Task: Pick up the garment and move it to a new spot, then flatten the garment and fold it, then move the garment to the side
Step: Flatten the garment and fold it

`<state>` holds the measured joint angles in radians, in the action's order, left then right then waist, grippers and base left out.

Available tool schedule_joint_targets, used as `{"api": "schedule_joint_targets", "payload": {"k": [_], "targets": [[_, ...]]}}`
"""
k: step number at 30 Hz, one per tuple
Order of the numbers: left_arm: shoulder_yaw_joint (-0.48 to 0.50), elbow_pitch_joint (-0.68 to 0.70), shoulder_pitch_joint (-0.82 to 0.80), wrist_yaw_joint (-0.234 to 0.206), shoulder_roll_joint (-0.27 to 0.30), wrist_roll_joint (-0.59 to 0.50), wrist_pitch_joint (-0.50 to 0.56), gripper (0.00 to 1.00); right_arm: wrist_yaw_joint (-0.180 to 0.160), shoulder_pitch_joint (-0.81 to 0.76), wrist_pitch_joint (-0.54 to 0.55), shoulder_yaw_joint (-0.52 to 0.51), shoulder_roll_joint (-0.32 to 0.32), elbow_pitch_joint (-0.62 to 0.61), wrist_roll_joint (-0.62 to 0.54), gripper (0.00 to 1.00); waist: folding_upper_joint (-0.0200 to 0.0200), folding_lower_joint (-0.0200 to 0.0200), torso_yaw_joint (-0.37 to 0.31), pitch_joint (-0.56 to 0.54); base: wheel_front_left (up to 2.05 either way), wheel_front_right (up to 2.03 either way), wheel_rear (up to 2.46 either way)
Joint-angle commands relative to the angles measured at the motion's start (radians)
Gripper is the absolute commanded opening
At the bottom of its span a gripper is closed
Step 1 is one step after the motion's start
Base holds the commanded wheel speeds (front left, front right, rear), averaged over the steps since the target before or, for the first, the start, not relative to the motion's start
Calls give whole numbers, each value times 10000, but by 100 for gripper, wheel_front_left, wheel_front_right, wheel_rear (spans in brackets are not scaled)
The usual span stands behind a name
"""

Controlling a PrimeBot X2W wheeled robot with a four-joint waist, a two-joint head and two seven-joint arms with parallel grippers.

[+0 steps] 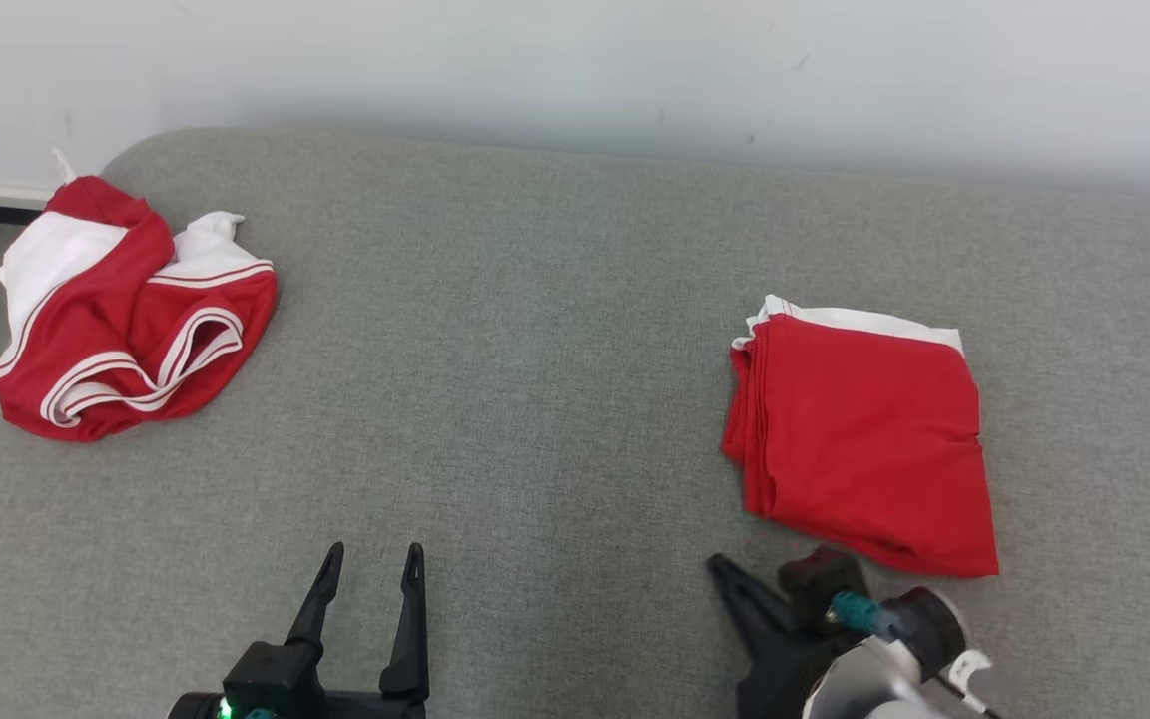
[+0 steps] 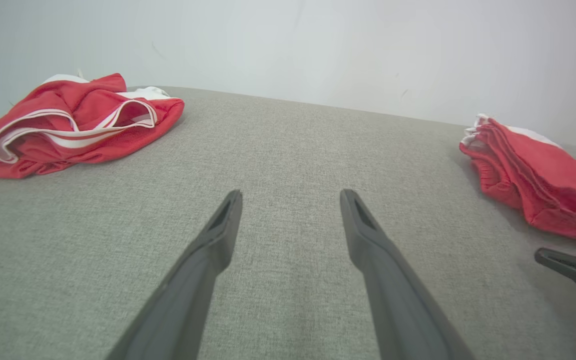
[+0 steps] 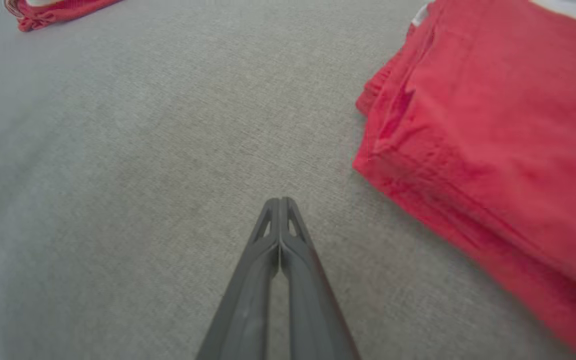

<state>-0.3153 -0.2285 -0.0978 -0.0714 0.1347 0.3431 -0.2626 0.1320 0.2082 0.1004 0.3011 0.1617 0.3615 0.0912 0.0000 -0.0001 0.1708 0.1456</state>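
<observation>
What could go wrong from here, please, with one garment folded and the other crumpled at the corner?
1. The crumpled red-and-white garment lies at the far left edge of the grey cushion; a careless pull by the open left gripper could drag it off.
2. The shut right gripper sits close beside the folded red garment; a sideways sweep might snag it and undo the folds.

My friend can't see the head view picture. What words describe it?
A folded red garment lies at the right of a grey fabric surface, a crumpled red-and-white garment at the far left. Below, the left gripper is open, the right gripper shut, both empty.
</observation>
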Motion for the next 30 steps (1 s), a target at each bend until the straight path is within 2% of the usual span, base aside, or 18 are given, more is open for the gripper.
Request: {"api": "schedule_joint_targets", "payload": {"k": [1, 5, 6, 7, 8, 18, 22, 30], "targets": [[26, 43, 134, -32, 47, -51, -32, 100, -27, -148, -135, 84, -153, -80, 131, 0, 0, 1, -117, -164, 0, 0, 0], [137, 269, 235, -75, 85, -203, -33, 100, -27, -534, -524, 17, -550, -489, 320, 0, 0, 1, -336, -482, 0, 0, 0], [212, 357, 303, -78, 82, -249, -32, 100, -25, -651, -619, -53, -626, -629, 316, 27, 0, 1, -408, -568, 0, 0, 0], [289, 449, 386, -92, 71, -276, -32, 100, -27, -762, -780, -180, -701, -820, 311, 44, 0, 1, -484, -644, 0, 0, 0], [375, 541, 469, -112, 52, -284, -32, 100, -27, -875, -897, -325, -771, -977, 336, 100, 0, 1, -583, -744, 0, 0, 0], [1511, 1389, 1320, -82, -231, -846, -32, 100, -25, -2040, -2000, -1974, -1120, -2547, 159, 100, 0, 1, -1533, -1408, 0, 0, 0], [1886, 1463, 1551, 55, -375, -1017, -32, 100, -25, -2250, -2434, -2757, -1129, -2632, 415, 100, 0, 1, -1828, -1518, 0, 0, 0], [2423, 1171, 1716, 376, -576, -1064, -32, 100, -25, -2431, -2883, -4096, -1134, -2351, 89, 100, 0, 1, -1888, -1710, 0, 0, 0]]}}
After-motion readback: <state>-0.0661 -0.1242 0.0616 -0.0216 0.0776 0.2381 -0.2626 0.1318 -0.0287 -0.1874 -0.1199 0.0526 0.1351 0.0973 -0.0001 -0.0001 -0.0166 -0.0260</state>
